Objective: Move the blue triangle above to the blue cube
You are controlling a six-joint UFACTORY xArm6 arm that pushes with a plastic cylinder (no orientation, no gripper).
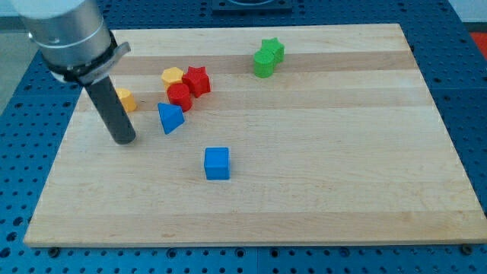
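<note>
The blue triangle (170,119) lies left of the board's middle. The blue cube (217,163) sits below it and to its right, apart from it. My tip (123,141) rests on the board to the left of the blue triangle, with a small gap between them. The dark rod rises from the tip toward the view's top left.
A red cylinder (179,96), a red star (198,80) and a yellow hexagon (173,76) cluster just above the blue triangle. A yellow block (126,99) sits partly behind the rod. Two green blocks (267,56) sit near the top. The wooden board (342,175) lies on a blue table.
</note>
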